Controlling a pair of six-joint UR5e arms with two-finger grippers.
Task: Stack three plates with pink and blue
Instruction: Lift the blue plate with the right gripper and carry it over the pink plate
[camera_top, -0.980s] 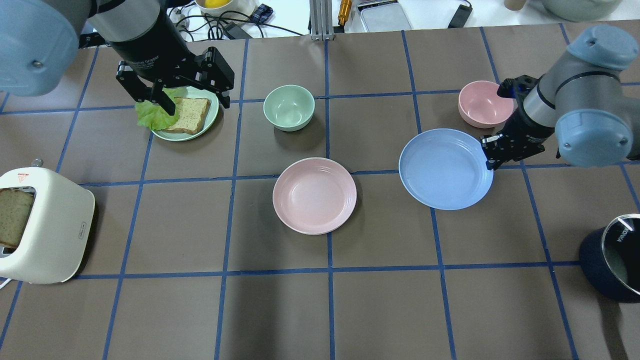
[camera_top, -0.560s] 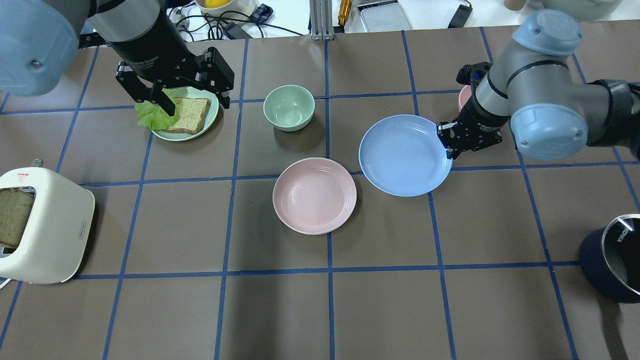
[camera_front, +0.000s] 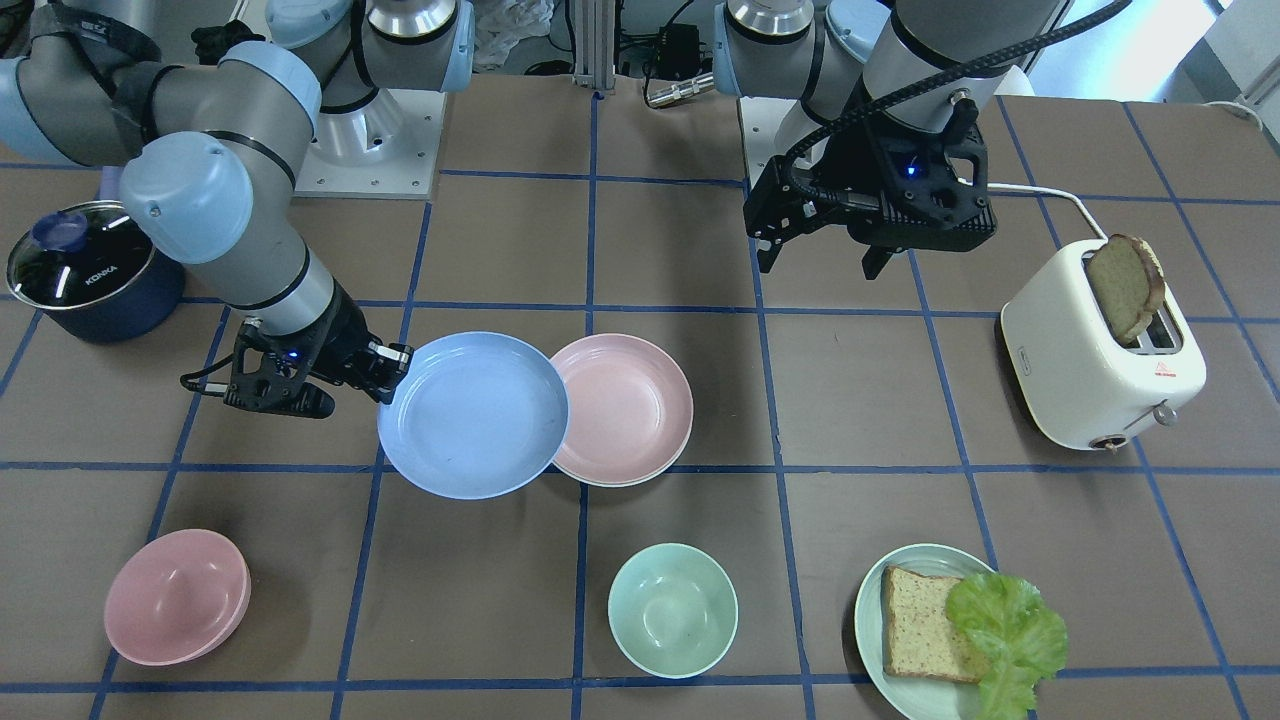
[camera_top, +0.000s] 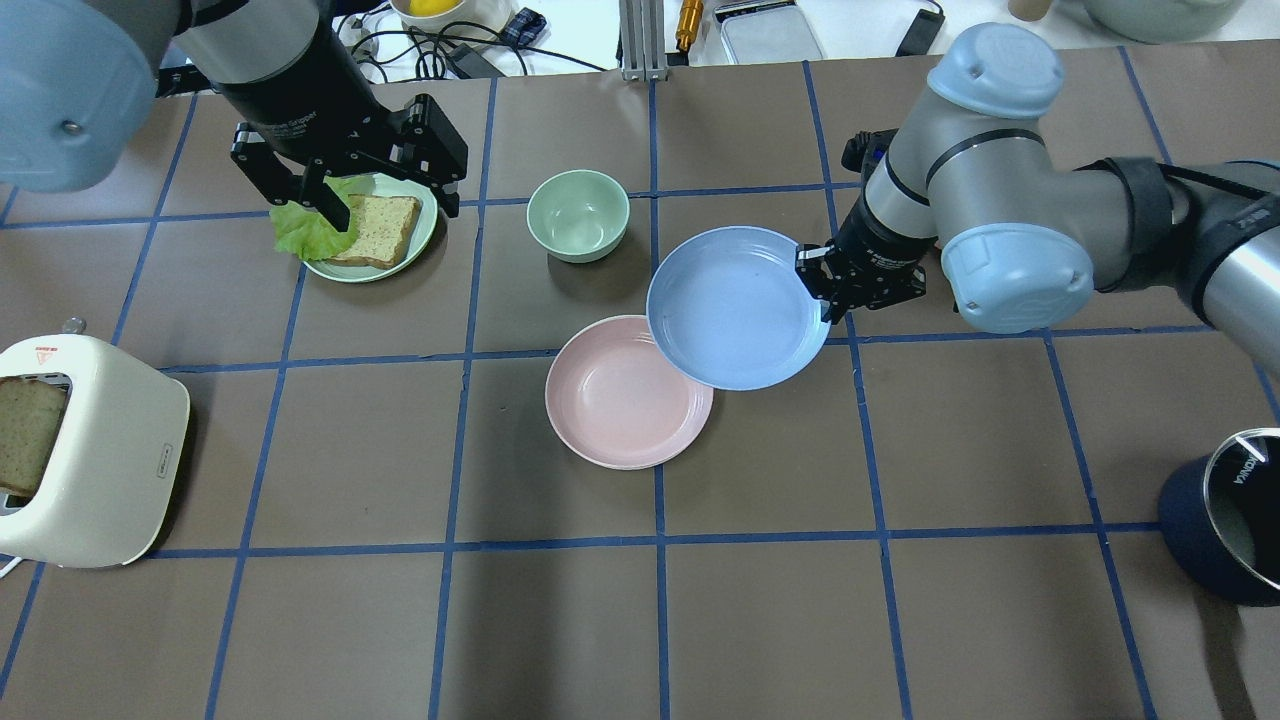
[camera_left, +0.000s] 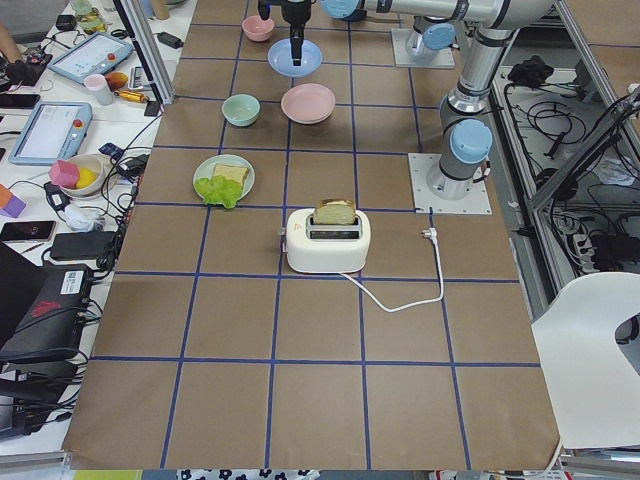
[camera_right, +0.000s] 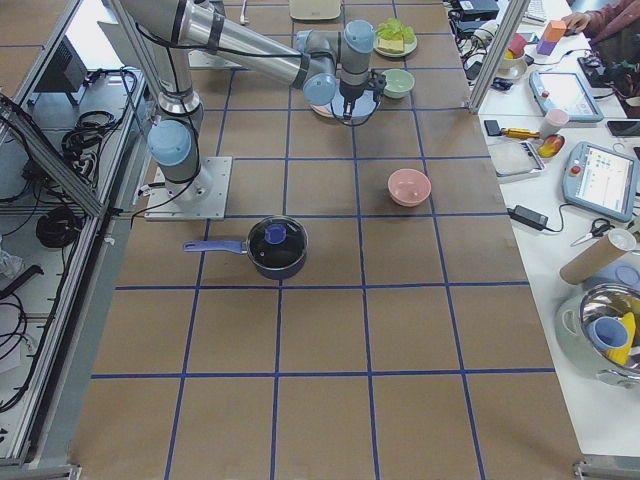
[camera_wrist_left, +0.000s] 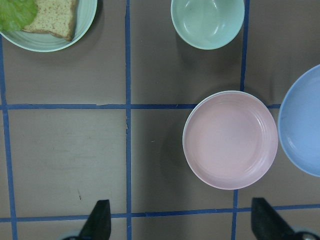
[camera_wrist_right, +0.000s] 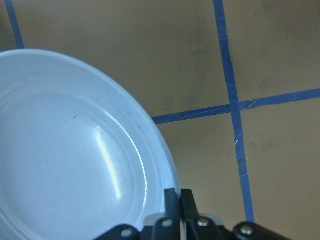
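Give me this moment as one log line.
right gripper: shut on blue plate | blue plate: partly over pink plate | left gripper: open

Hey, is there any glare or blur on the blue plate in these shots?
Right wrist view: a bright glare streak runs across the blue plate, its rim sharp. Overhead and front-facing views: evenly lit, sharp, no hot spots.

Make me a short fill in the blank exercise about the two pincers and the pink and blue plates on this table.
1. The right pincer holds the blue plate by its ___.
2. The left pincer is ___ and holds nothing.
3. In the overhead view, the pink plate lies partly beneath the ___ plate.

Missing words: rim; open; blue.
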